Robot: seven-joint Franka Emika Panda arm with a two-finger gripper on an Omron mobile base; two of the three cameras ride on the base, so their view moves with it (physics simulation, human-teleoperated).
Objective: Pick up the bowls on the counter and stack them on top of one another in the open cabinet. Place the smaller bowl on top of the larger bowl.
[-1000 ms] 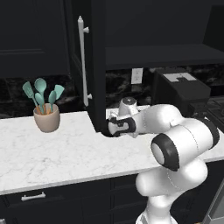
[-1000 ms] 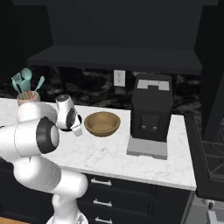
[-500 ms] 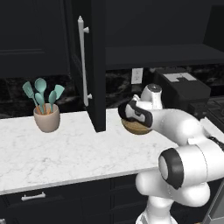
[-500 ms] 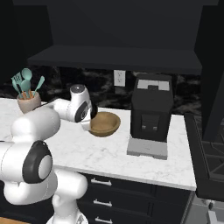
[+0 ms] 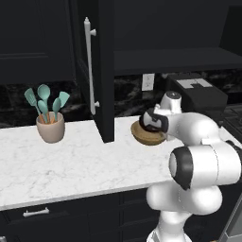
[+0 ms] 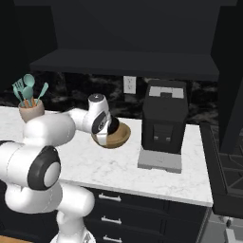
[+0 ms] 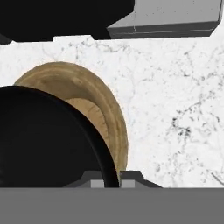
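Note:
My gripper (image 7: pixel 109 178) is shut on the rim of the small glossy black bowl (image 7: pixel 43 144), one finger on each side of it. The black bowl (image 5: pixel 150 122) hangs low over the wide tan wooden bowl (image 5: pixel 147 135), which rests on the white marble counter (image 5: pixel 71 160). In the hand view the black bowl covers the left half of the wooden bowl (image 7: pixel 94 98). I cannot tell whether the two touch. The cabinet's open door (image 5: pixel 101 71) with its white bar handle stands left of the bowls, and its dark shelf (image 5: pixel 175 59) runs above them. From the right, my gripper (image 6: pixel 107 130) sits over the wooden bowl (image 6: pixel 119 137).
A black coffee machine (image 6: pixel 163 123) stands on the counter just right of the bowls. A beige cup with teal utensils (image 5: pixel 50 127) is at the far left. Bare marble (image 6: pixel 118 166) spreads in front of the bowls. A stove edge (image 6: pixel 228 175) lies at the far right.
The arm has swung right with the black bowl, from beside the cabinet door to over the wooden bowl. The wooden bowl has stayed in place.

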